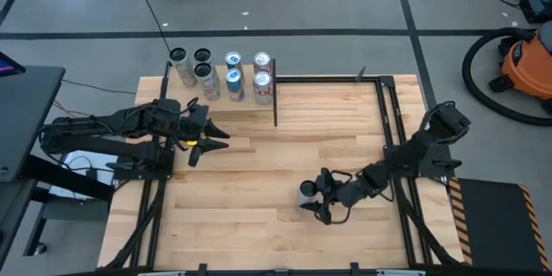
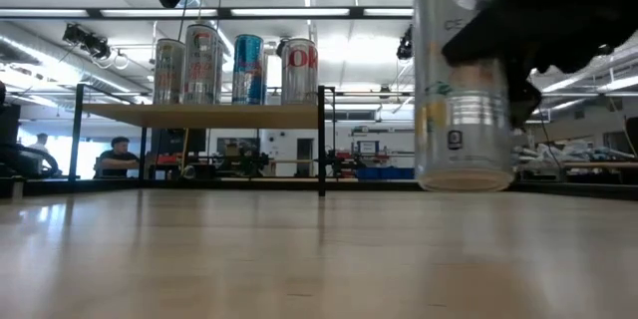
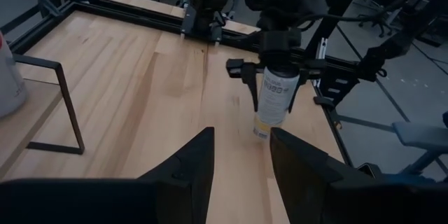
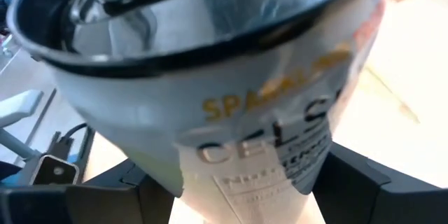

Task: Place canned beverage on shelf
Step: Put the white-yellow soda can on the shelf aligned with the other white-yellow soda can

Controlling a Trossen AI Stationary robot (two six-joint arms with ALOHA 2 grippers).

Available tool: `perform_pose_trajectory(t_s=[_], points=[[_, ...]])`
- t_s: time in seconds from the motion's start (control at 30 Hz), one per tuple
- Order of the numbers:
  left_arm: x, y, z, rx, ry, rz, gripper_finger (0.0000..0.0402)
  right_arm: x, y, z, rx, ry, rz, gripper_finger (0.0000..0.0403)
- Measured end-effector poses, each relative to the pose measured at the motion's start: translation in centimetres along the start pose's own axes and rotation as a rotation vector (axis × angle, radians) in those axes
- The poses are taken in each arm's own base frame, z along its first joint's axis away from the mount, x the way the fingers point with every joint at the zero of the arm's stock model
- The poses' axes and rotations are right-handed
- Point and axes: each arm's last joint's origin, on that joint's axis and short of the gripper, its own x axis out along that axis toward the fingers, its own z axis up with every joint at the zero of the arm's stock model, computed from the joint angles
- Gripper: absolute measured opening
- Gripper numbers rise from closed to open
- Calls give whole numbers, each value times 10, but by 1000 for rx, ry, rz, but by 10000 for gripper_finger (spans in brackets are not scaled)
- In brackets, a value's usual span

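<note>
1. The right gripper point(image 1: 317, 200) sits over the near-centre part of the counter point(image 1: 259, 224), its fingers point(image 4: 350, 182) pinching a white-and-silver can point(image 2: 461, 80) from both sides.
2. In the low view the can's base hangs just clear of the counter, so the can is lifted and roughly upright; the left wrist view shows it with a slight tilt.
3. The right wrist view looks almost straight onto the can's rim and label, with a dark finger on either side of the body.
4. The shelf point(image 2: 209, 115), a pale-wood panel on thin black rods, stands at the counter's far left corner, well apart from the held can.
5. A group of cans point(image 1: 220, 71) already stands on the shelf in two rows: silver ones to the left, blue-and-white ones in the middle, and ones with red lettering to the right.
6. The left gripper point(image 1: 211, 136) waits above the counter's left side, just in front of the shelf, with its fingers point(image 3: 189, 171) spread a little and nothing between them; it points across the counter toward the held can.
</note>
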Motion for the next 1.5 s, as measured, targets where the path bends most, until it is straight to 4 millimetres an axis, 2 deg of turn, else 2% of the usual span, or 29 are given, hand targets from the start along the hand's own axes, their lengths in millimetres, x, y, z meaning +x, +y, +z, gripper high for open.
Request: perform_pose_trajectory(t_s=[0.47, 0.63, 0.77, 1.0, 1.1, 1.23, 1.5], points=[[0, 0, 0, 20, -4, 12, 144, 16, -31, 23, -90, 34, 8, 273], [0, 1, -3, 21, 33, 22, 157, 20, -43, 30, -107, 46, 17, 273], [0, 2, -7, 16, 73, 31, 194, 23, -51, 35, -126, 53, 23, 273], [-1, 3, -10, 19, 105, 37, 307, 27, -65, 51, -127, -9, 42, 273], [-1, 3, -11, 22, 107, 38, 349, 28, -68, 63, -134, -83, 50, 273], [-1, 3, -11, 22, 108, 38, 390, 34, -65, 90, -154, -144, 59, 273], [-1, 4, -12, 10, 115, 71, 397, 39, -40, 148, -185, -196, 86, 273]])
